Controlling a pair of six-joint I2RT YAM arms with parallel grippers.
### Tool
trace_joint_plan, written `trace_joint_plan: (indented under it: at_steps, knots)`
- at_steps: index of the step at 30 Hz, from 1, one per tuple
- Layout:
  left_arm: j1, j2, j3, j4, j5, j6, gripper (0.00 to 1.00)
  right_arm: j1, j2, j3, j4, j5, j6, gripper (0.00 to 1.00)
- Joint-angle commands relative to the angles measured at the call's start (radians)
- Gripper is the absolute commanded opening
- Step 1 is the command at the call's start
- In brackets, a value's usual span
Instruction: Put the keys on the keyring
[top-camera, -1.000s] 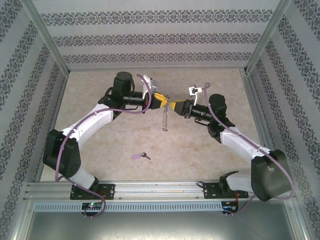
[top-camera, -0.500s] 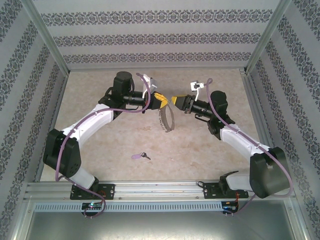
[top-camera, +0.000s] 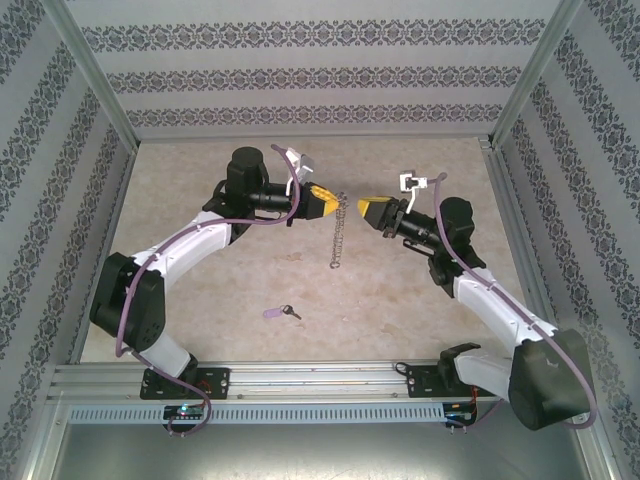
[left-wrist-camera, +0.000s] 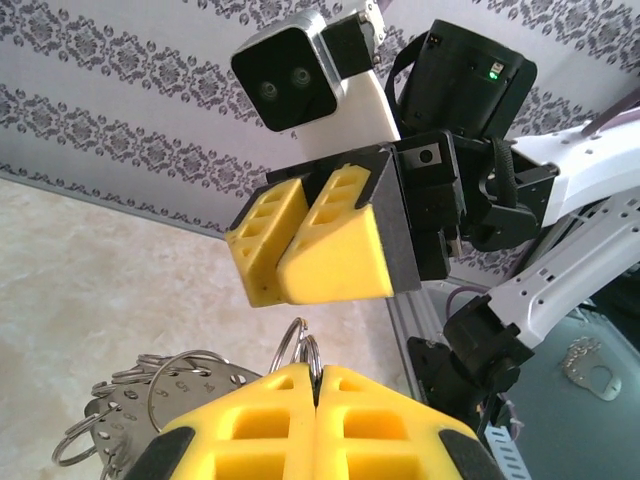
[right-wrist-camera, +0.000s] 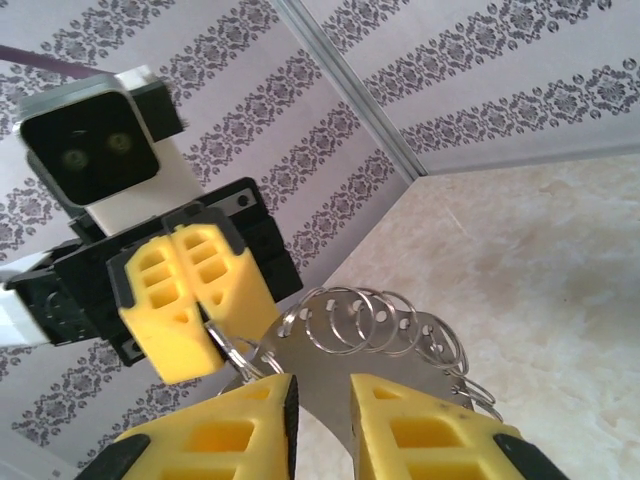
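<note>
The keyring (top-camera: 336, 238), a silvery metal plate with several small split rings round its edge, hangs edge-on above the table's middle. My left gripper (top-camera: 328, 200) is shut on one split ring at its top; the left wrist view shows that ring (left-wrist-camera: 308, 345) pinched between the yellow fingertips (left-wrist-camera: 318, 368), with the plate (left-wrist-camera: 140, 410) below left. My right gripper (top-camera: 372, 212) hovers just right of the keyring, apart from it. Its jaws (right-wrist-camera: 322, 395) stand open with a narrow gap, the plate (right-wrist-camera: 380, 360) beyond them. One of the keys (top-camera: 279, 313), with a lilac head, lies on the table nearer the bases.
Patterned walls and metal frame posts (top-camera: 100, 90) enclose the beige table (top-camera: 200, 290) on three sides. An aluminium rail (top-camera: 320, 378) carrying both arm bases runs along the near edge.
My right gripper has drawn back to the right, away from the keyring and the left gripper. The keyring swung and now hangs straight down from the left gripper.
</note>
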Motion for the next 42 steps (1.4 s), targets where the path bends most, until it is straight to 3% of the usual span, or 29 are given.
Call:
trace_joint_plan:
  at_steps: [1, 13, 27, 42]
  knots:
    - [-0.007, -0.007, -0.009, 0.160, 0.056, -0.094, 0.00, 0.011, -0.049, -0.021, 0.033, -0.028, -0.003, 0.22]
    - [-0.008, -0.016, -0.021, 0.216, 0.076, -0.132, 0.00, 0.069, -0.071, 0.000, 0.038, -0.107, -0.057, 0.23]
    - [-0.009, 0.011, -0.011, 0.260, 0.085, -0.178, 0.00, 0.079, -0.006, 0.071, 0.063, -0.096, -0.061, 0.22]
    - [-0.008, 0.019, -0.013, 0.305, 0.097, -0.220, 0.00, 0.081, 0.027, 0.103, 0.081, -0.096, -0.052, 0.30]
